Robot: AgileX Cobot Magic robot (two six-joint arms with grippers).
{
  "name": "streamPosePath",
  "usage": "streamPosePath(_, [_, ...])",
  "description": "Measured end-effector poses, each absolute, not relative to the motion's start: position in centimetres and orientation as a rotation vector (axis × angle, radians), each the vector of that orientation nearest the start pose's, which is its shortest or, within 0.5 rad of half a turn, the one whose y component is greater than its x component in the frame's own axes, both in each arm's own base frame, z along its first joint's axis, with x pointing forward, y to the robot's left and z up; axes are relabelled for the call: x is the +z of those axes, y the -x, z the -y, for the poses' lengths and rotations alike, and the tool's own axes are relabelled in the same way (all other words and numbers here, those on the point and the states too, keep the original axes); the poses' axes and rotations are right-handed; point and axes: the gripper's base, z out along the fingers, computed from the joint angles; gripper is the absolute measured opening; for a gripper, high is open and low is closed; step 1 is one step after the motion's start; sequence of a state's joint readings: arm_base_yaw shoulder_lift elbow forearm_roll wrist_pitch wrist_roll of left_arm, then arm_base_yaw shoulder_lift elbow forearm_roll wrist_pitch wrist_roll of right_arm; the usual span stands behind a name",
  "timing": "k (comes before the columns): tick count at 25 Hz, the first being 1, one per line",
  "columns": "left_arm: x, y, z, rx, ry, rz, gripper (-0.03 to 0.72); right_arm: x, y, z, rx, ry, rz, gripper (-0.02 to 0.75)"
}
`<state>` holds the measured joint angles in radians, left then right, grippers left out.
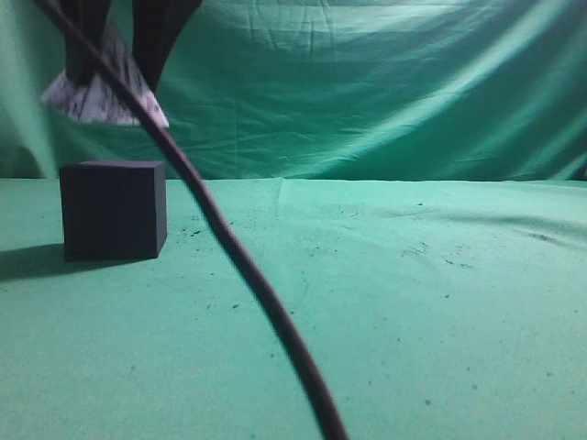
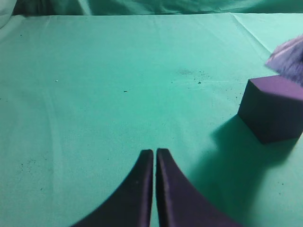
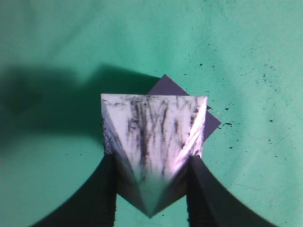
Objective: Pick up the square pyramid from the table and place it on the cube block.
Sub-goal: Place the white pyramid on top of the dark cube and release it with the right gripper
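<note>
white pyramid (image 3: 154, 146) in r gripper (image 3: 151, 189) above dark cube (image 1: 113, 210)

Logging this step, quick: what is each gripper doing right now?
Left gripper: closed, holding nothing.
Right gripper: closed on the square pyramid, held in the air above the cube block.
</note>
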<state>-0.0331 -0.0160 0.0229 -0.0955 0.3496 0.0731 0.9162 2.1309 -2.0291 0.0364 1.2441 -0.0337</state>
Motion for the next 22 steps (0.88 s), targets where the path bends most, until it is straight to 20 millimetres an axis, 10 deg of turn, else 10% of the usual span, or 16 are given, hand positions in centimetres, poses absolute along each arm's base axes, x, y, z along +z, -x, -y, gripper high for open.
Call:
streamPosePath(11, [17.5,-5.3,0.5,-0.065,-0.038,-1.839,0.0,24.8,-28.6,-37.7,0.191,1.322,-2.575,0.268])
streamPosePath(13, [17.5,-5.3,0.5,-0.065,-0.038,-1.839,0.0,25.3,-28.7,-37.7,0.197,1.317,-2.562,0.422])
streamPosePath(17, [17.5,-5.3,0.5,-0.065,-0.038,-1.839,0.0,28.1,-29.0,-38.1,0.247,1.277,-2.481,0.644])
streamPosePath(22, [17.5,-5.3,0.5,-0.065,-0.038,-1.839,0.0,34.1,-28.6,-36.9,0.261,1.207,-2.335,0.601])
